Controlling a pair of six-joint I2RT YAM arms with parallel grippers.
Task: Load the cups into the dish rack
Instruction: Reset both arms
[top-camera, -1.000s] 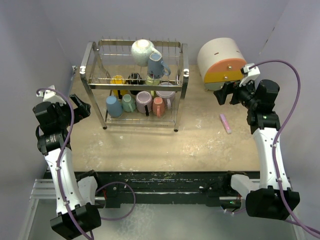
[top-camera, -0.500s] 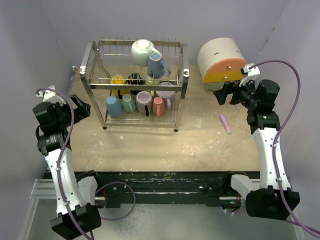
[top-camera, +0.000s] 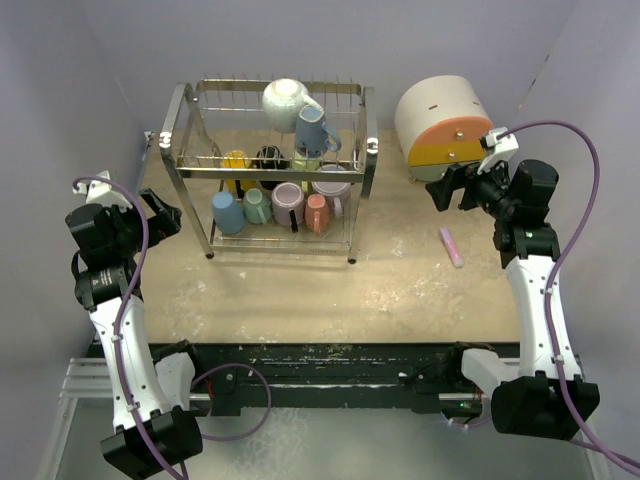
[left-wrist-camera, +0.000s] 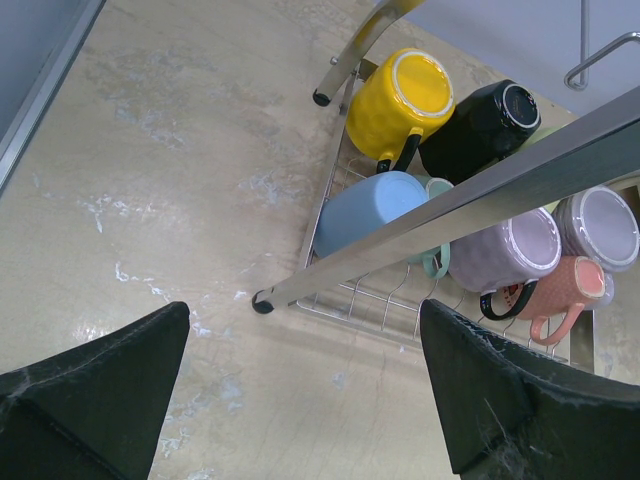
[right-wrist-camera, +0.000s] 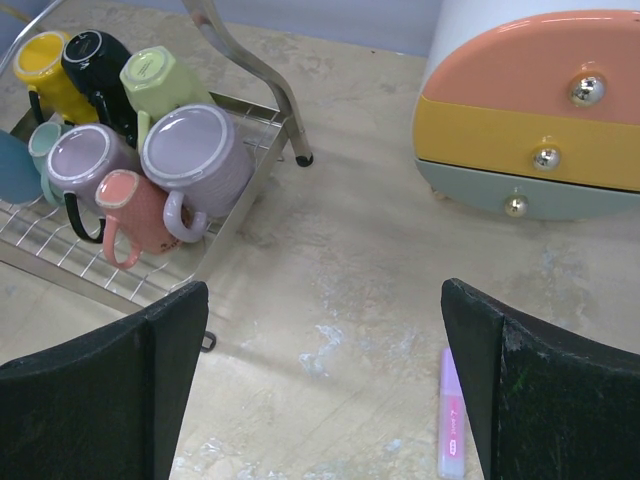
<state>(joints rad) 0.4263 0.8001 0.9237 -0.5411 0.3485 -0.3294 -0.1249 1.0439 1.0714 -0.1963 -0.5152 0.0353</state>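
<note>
The cups are all in the dish rack, which stands at the back of the counter, a little left of the middle. On its slotted top tier, a white cup and a blue cup lie tilted and touch each other. On the lower tier there are eight cups with their bottoms turned up. At the back are the yellow cup, the black cup and the pale green cup. In front of them are the light blue cup, the teal cup, the purple cup, the salmon cup and the lavender cup. They stand close together, most of them touching.

To the right of the rack stands a rounded cream drawer box with an orange, a yellow and a grey-green drawer, each with a round metal knob. A small pink stick lies on the counter near it; it has tiny print, too small to read. No other writing can be read.

The left jaws are wide open above the counter near the left end of the rack and hold nothing. The right jaws are also wide open and empty, in front of the drawer box.
</note>
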